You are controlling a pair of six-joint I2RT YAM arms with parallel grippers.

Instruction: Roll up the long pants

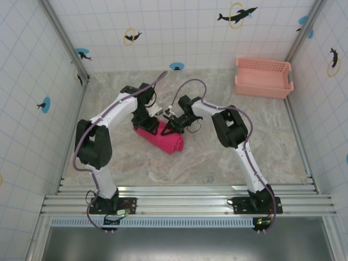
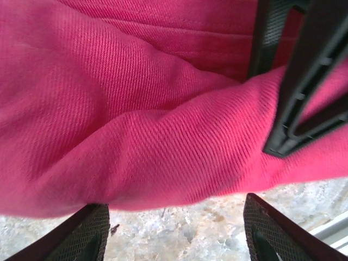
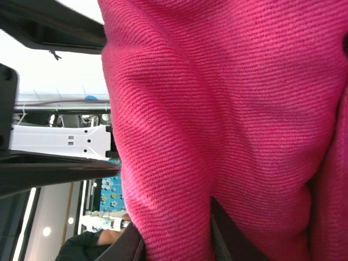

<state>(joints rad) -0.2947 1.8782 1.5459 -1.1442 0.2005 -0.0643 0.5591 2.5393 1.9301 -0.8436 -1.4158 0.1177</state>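
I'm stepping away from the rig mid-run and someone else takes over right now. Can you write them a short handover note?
Grippers: the left gripper is open at the roll's edge and holds nothing. The right gripper is closed on a fold of the long pants.
Things: the long pants lie as a compact roll mid-table, between both grippers. The pink basket sits apart at the far right.
Done: the pants look rolled up.
Left: probably release, back both arms off, and check that the roll holds.

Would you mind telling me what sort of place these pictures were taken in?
Probably a lab robot cell dressed as a bathroom or laundry corner: tile-pattern walls with dolphin stickers, a marble-look table, and a pink basket.
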